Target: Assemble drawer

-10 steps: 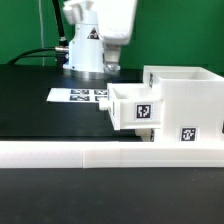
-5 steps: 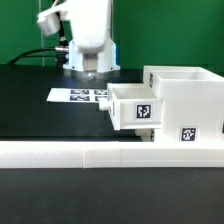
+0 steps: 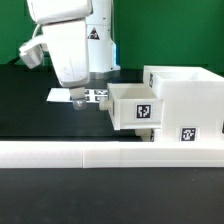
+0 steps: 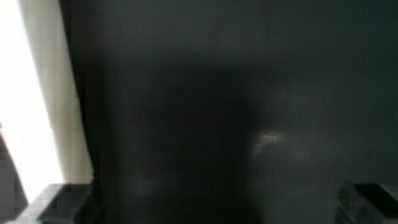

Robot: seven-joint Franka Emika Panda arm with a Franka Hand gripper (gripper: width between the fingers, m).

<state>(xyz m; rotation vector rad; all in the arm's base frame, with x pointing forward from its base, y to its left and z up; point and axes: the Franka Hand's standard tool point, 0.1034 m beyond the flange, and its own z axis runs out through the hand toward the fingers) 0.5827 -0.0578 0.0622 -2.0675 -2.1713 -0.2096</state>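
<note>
Here the white plastic drawer housing [image 3: 185, 105] stands on the black table top [image 3: 30, 105] at the exterior view's right, and one small open-topped white box [image 3: 133, 106] sits partly inside it, its tagged front still sticking out toward the exterior view's left. I judge the step in hand is to push this box fully in. The white two-finger gripper [image 3: 78, 100] hangs low over the bare black table top, just beside the box. Its fingertips [image 4: 57, 203] show far apart in the wrist view and hold nothing. A good push should meet the box front squarely, so it slides straight and does not jam. The long low white rail [image 3: 110, 153] borders the near edge; open room lies at the exterior view's left.
</note>
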